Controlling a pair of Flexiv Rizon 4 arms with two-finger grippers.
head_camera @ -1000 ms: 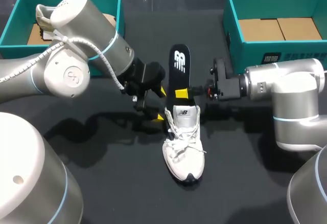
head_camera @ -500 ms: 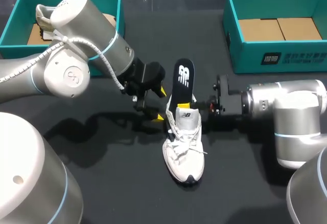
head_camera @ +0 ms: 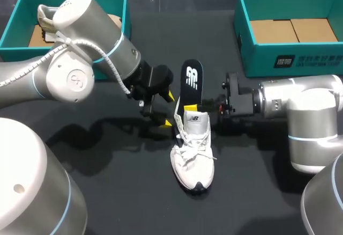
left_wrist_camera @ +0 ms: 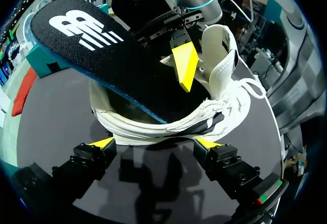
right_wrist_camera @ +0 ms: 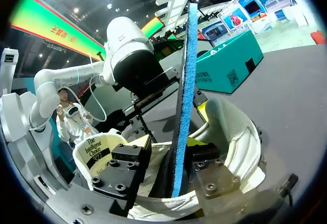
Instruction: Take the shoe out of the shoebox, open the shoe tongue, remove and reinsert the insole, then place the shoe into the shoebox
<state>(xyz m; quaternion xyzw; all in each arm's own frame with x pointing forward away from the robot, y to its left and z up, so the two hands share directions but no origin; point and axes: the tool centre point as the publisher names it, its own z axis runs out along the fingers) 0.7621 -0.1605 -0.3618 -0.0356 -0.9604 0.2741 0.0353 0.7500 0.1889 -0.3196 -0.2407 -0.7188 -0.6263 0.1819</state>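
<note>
A white shoe [head_camera: 193,152] lies mid-table, toe toward me. A black insole [head_camera: 191,80] with a blue underside stands tilted out of its heel opening, lower end inside. My right gripper [head_camera: 195,107] is at the heel from the right. In the right wrist view the insole [right_wrist_camera: 186,81] runs edge-on between the parted fingers of the right gripper [right_wrist_camera: 171,144], with gaps showing. My left gripper [head_camera: 169,110] is open at the heel's left side. In the left wrist view that gripper [left_wrist_camera: 155,143] stands beside the shoe without touching it, and a right fingertip [left_wrist_camera: 185,66] rests on the insole [left_wrist_camera: 97,45].
A teal shoebox [head_camera: 16,17] at the back left holds another shoe [head_camera: 45,21]. A second teal shoebox [head_camera: 257,58] at the back right shows only its cardboard floor. Both arms crowd the table's middle around the shoe.
The insole has sunk lower into the shoe, carried down by my right gripper. That gripper's fingers have since parted from it. The left arm has stayed still.
</note>
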